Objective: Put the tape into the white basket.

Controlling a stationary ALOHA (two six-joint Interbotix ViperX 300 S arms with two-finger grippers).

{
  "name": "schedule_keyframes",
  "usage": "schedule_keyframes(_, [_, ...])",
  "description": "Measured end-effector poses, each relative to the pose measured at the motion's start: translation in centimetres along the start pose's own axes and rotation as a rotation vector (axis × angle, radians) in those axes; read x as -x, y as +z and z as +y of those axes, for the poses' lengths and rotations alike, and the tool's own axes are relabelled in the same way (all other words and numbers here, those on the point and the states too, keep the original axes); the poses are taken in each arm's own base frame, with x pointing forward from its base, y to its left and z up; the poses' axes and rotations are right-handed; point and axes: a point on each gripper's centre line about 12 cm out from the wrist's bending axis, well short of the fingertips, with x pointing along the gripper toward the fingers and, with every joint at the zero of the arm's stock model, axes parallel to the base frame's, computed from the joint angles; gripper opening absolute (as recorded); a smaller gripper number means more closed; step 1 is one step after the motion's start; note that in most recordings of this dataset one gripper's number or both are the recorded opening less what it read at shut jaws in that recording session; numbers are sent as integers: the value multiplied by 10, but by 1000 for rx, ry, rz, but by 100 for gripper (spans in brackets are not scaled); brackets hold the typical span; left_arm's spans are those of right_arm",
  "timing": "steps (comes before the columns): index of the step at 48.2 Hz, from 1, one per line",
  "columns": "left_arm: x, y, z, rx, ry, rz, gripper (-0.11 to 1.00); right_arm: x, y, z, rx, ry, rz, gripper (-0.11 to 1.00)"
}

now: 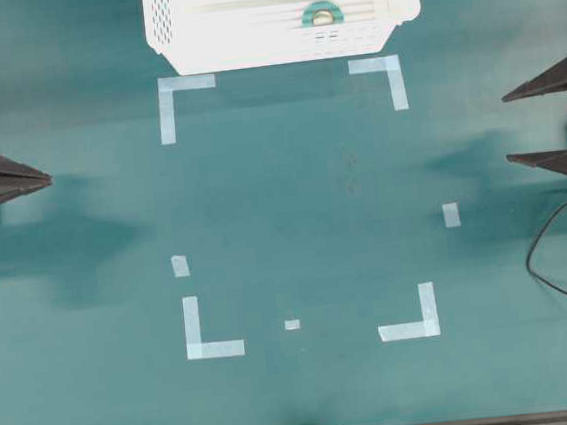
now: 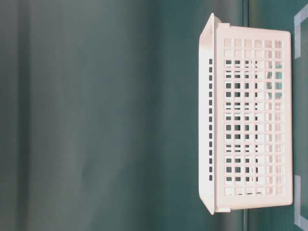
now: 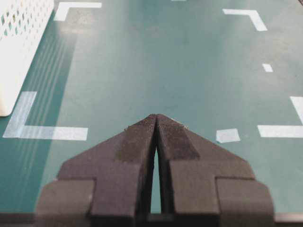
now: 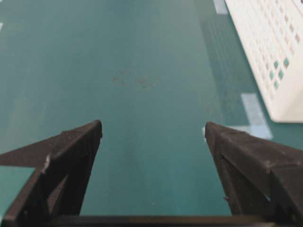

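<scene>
The tape (image 1: pixel 322 13), a light teal roll, lay inside the white basket (image 1: pixel 186 31), on its floor toward the right end and close to its near wall. The basket stood at the far edge of the teal table (image 1: pixel 293 202), just beyond the 2 far corner marks (image 1: pixel 174 97) of pale tape. The left gripper (image 1: pixel 47 178) hung at the left edge of the table with its 2 fingers pressed together, holding nothing. The right gripper (image 1: pixel 509 128) hung at the right edge with its fingers spread wide apart, nothing between them. A black cable (image 1: pixel 560 271) looped near the right edge.
</scene>
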Motion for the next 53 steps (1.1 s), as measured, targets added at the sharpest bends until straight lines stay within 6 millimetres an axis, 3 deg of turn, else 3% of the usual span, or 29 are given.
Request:
schedule_keyframes(24, [0,0,0,0,2,0,-10,1,-11,-1,-27,-1,23,95])
schedule_keyframes(53, [0,0,0,-1,2,0,-10,3,-10,-1,-23,2,4,95])
